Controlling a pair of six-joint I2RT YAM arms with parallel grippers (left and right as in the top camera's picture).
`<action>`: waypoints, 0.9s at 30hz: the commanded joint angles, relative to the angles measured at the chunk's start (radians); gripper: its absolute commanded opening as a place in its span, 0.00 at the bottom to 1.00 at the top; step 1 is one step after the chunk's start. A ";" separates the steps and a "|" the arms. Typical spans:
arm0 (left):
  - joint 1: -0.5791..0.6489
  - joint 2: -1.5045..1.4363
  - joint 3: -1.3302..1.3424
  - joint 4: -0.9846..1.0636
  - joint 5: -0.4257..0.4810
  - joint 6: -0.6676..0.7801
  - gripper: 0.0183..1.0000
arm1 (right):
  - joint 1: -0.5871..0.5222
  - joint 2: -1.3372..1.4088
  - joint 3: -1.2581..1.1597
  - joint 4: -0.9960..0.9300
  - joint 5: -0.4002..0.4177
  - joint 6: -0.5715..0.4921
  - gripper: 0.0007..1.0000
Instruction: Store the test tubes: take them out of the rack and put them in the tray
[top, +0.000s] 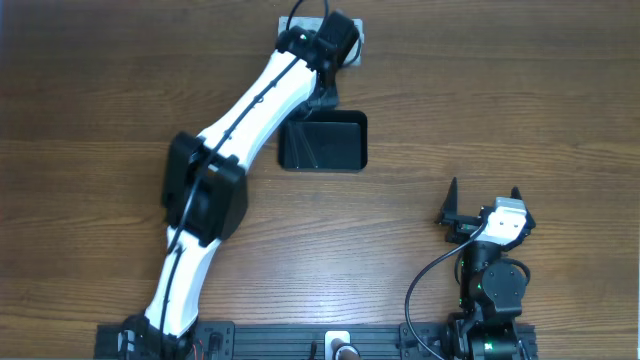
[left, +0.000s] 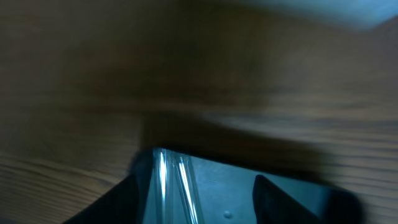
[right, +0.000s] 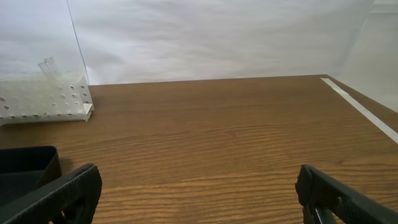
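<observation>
One clear glass test tube (right: 46, 65) stands, slightly tilted, in the white perforated plastic rack (right: 43, 101) at the far edge of the wooden surface (right: 236, 137). Just in front of the rack sits the black rectangular plastic tray (top: 364, 140). In the left wrist view at least two clear tubes (left: 173, 186) show as pale streaks against its floor. They look to be lying in the tray, though the blur leaves it open whether one is held instead. The left gripper (top: 325, 92) hangs over the rack-side edge of the tray; whether it is released or clenched on something cannot be told. The right gripper (right: 199, 208) is well apart from both, low near its own base, spread wide and grasping nothing.

Judged from this, the task is well under way but not finished. Some tubes seem stored and at least one is left in the rack. Much of the rack is hidden under the left arm, so others may be waiting. What remains is to lift each one out and lay it in the tray.
</observation>
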 joint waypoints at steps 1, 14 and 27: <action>-0.024 -0.283 0.012 0.114 -0.201 0.161 0.76 | -0.007 -0.008 -0.006 -0.002 -0.005 -0.002 0.99; 0.165 -0.919 -0.571 0.792 -0.046 0.620 1.00 | -0.007 -0.008 -0.006 -0.001 -0.005 -0.002 0.99; 0.409 -1.527 -1.404 1.237 0.209 0.710 1.00 | -0.007 -0.008 -0.006 -0.002 -0.005 -0.002 0.99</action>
